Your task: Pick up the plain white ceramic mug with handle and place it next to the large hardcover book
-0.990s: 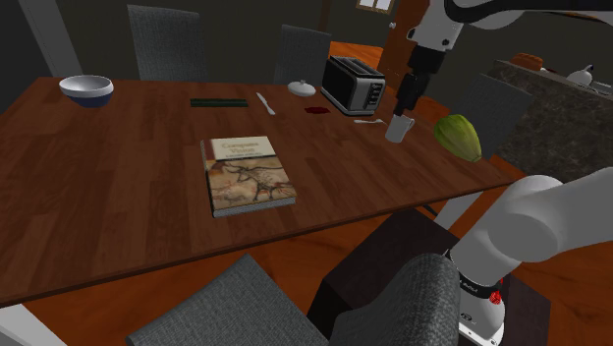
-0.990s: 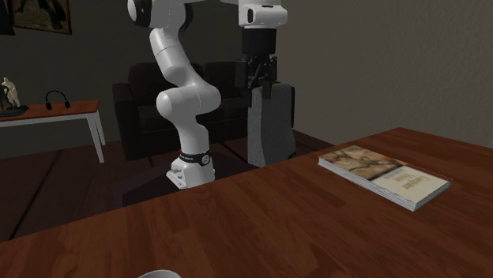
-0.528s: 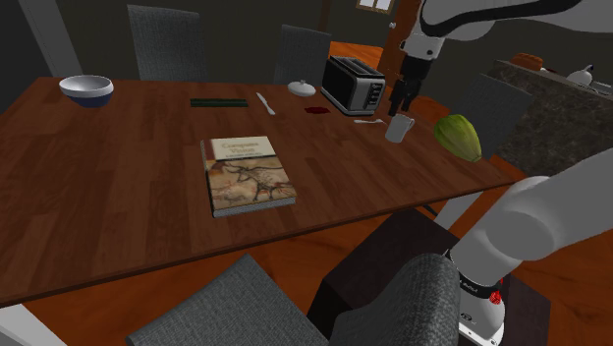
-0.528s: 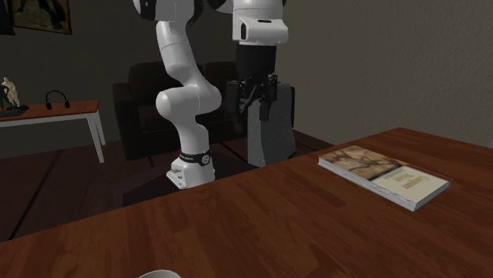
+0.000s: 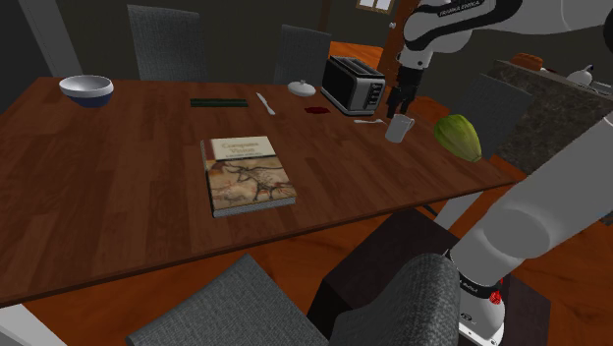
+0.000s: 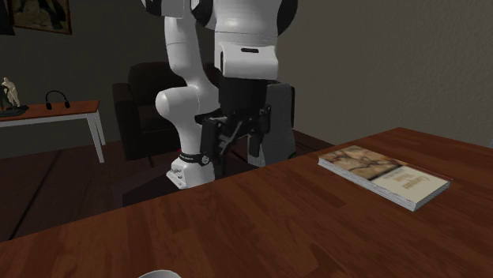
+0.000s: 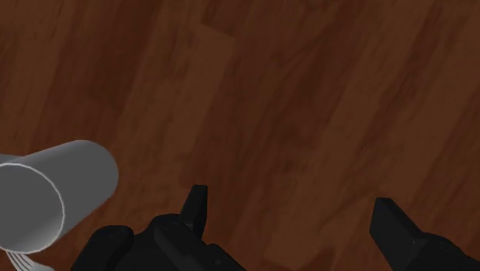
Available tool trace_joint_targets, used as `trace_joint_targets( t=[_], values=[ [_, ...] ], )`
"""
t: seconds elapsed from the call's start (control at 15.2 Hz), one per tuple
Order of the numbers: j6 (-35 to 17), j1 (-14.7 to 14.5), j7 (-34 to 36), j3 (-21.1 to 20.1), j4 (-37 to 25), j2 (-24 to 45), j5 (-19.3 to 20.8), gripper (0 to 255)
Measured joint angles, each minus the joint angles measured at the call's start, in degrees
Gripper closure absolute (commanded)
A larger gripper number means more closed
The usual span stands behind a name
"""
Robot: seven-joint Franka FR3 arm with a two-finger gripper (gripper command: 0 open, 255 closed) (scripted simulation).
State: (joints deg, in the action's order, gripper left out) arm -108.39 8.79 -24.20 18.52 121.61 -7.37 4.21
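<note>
Gripper (image 7: pixel 291 202) open beside the mug (image 7: pixel 46 196), not yet lined up for the grasp.
Its two black fingers (image 7: pixel 195 209) stand well apart and empty, with bare wooden table (image 7: pixel 308 92) between them. The mug, drawn light grey, stands upright just outside the gap, beside one finger, so nothing is held. In the shoulder view the gripper (image 5: pixel 397 106) hangs just over the mug (image 5: pixel 397 128), which sits toward that view's right end of the table between the toaster (image 5: pixel 352 84) and a green object (image 5: pixel 459 136), well apart from the book (image 5: pixel 247 174). As I judge it, the hand should shift sideways until one wall of the mug lies between the fingers, then descend and close. Dropping straight down risks a finger striking the rim and tipping it.
</note>
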Motion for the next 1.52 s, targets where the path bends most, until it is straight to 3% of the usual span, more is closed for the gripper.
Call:
trace_joint_targets(
  t=[0.4,0.92,1.52],
  values=[
    [-1.23,2.66,-4.44,3.09,-9.59,12.15,-2.17,0],
    [-0.41,8.33,-9.97,5.21,-25.03,28.59,-6.38,0],
    [-5.39,9.18,-10.71,5.08,-22.42,31.17,-7.25,0]
  ],
)
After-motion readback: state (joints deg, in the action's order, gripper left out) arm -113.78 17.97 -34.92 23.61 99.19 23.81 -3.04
